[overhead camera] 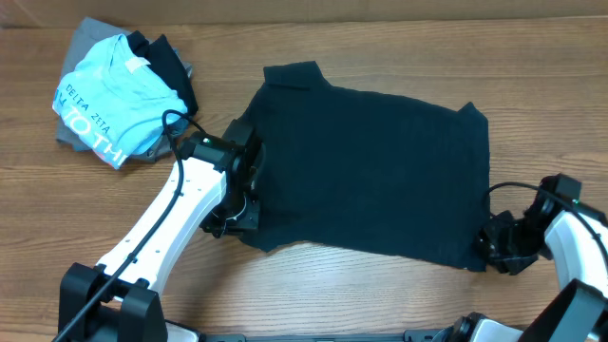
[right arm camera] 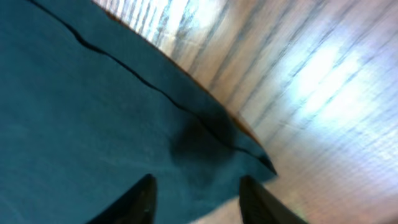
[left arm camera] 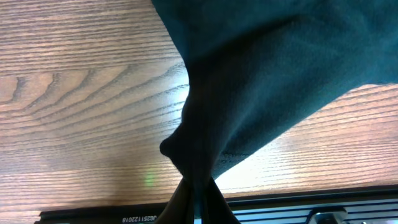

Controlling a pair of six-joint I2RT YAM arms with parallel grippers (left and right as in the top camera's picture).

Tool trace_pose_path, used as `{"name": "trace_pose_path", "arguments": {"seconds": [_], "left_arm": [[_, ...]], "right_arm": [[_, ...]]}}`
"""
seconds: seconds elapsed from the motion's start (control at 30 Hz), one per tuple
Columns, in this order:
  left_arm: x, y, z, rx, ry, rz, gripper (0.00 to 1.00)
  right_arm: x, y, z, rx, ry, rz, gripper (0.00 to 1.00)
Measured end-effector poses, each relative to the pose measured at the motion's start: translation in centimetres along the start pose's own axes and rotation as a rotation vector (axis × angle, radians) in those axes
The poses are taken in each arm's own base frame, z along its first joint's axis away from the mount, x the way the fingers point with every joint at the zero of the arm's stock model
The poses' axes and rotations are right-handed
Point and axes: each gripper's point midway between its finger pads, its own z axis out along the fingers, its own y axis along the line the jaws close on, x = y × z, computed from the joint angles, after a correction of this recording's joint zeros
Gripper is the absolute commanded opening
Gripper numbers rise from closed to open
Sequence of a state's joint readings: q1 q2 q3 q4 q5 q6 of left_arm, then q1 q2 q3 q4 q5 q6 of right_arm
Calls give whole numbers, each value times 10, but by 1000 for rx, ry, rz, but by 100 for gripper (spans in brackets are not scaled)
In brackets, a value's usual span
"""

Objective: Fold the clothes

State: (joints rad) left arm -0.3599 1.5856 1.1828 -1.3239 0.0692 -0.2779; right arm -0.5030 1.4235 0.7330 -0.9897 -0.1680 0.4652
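Observation:
The clothes (overhead camera: pixel 370 171), a dark navy T-shirt, lie spread across the middle of the wooden table. My left gripper (overhead camera: pixel 249 190) is at the shirt's left edge, by the sleeve. In the left wrist view the left gripper (left arm camera: pixel 198 199) is shut on a bunched fold of the clothes (left arm camera: pixel 280 62), which rises in a pinched ridge off the table. My right gripper (overhead camera: pixel 486 249) hovers at the shirt's near right corner. In the right wrist view the right gripper (right arm camera: pixel 196 180) is open, its fingers apart above the hem corner of the clothes (right arm camera: pixel 93 112), holding nothing.
A pile with a light blue T-shirt (overhead camera: pixel 109 95) on top of a grey garment (overhead camera: pixel 78 43) and a dark one sits at the back left. A black rail (left arm camera: pixel 311 200) runs along the table's near edge.

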Motion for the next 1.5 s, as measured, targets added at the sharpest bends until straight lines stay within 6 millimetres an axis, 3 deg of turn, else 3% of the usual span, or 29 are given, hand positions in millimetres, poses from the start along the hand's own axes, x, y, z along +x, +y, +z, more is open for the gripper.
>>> {"name": "trace_pose_path", "arguments": {"seconds": [0.13, 0.23, 0.27, 0.5, 0.7, 0.9, 1.2, 1.5], "left_arm": [[-1, 0, 0, 1, -4, 0, 4], [-1, 0, 0, 0, -5, 0, 4], [-2, 0, 0, 0, -7, 0, 4], [-1, 0, 0, -2, -4, 0, 4], [8, 8, -4, -43, 31, -2, 4], [-29, -6, -13, 12, -122, 50, 4], [-86, -28, -30, 89, -366, 133, 4], [-124, -37, -50, 96, -549, 210, 4]], "right_arm": [[11, -3, 17, -16, 47, 9, 33], [14, -3, 21, -25, 60, 5, 7], [15, -2, 21, -28, 64, 6, 4], [27, -7, 16, -1, 121, 26, 4], [21, 5, -19, 1, 133, -3, 4], [5, 30, -49, -78, 81, -48, 4], [-19, 58, -55, -207, -9, -71, 4], [-40, 75, -57, -278, -72, -22, 4]]}}
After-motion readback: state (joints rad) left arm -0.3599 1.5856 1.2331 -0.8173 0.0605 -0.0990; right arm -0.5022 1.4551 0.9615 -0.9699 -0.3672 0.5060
